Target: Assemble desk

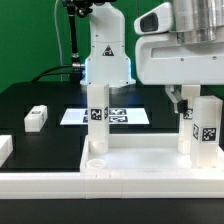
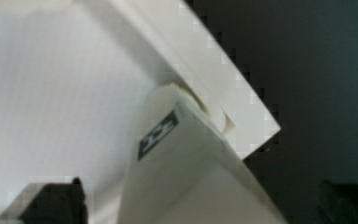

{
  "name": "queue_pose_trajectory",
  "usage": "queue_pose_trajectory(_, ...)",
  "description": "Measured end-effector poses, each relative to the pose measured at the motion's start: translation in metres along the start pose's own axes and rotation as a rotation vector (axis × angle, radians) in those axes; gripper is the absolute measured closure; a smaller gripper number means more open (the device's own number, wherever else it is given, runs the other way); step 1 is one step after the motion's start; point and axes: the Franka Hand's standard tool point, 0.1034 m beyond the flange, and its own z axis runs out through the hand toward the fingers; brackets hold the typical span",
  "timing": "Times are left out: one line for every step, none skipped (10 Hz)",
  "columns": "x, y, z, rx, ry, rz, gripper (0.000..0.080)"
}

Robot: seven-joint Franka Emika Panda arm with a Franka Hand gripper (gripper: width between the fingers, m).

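The white desk top [image 1: 135, 160] lies along the front of the exterior view with its rim up. One white tagged leg [image 1: 97, 122] stands upright at its corner on the exterior view's left. A second tagged leg [image 1: 207, 125] stands upright at the corner on the exterior view's right. My gripper [image 1: 187, 106] hangs right beside and behind that second leg. In the wrist view this leg [image 2: 190, 165] rises between the dark fingertips [image 2: 51, 205] from the desk top's corner [image 2: 202, 75]. My gripper [image 2: 194, 208] is open, with a gap on each side of the leg.
A loose white leg [image 1: 37, 118] lies on the black table at the exterior view's left. Another white part [image 1: 5, 148] lies at the left edge. The marker board [image 1: 125, 116] lies behind the desk top, before the robot's base [image 1: 105, 60].
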Motion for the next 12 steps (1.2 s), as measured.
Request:
queue_pose_trajectory(-0.004,-0.001,0.005,-0.001,-0.001,-0.179,0.0151)
queue_pose_trajectory(-0.008,-0.004,0.007,-0.005,-0.004,-0.22,0.0151)
queue_pose_trajectory(-0.007,-0.002,0.006,-0.005,-0.003,-0.188,0.0151)
queue_pose_trajectory(-0.006,-0.002,0.006,-0.006,-0.002,-0.177,0.0241)
queue_pose_trajectory(-0.006,-0.002,0.006,-0.006,-0.002,-0.176,0.0427)
queue_pose_trajectory(-0.006,0.001,0.007,-0.011,-0.006,-0.083,0.0499)
queue_pose_trajectory(-0.006,0.002,0.008,-0.014,-0.004,0.024,0.0499)
queue_pose_trajectory(-0.007,0.0,0.008,-0.027,0.0,0.142,0.05)
queue_pose_trajectory(-0.006,0.001,0.009,-0.035,-0.001,0.34,0.0504)
queue_pose_trajectory(0.004,0.007,0.005,-0.051,-0.016,0.595,0.0504)
queue_pose_trajectory(0.004,0.007,0.007,-0.034,-0.015,0.833,0.0505)
queue_pose_trajectory(0.002,0.007,0.008,0.01,-0.022,0.995,0.0505)
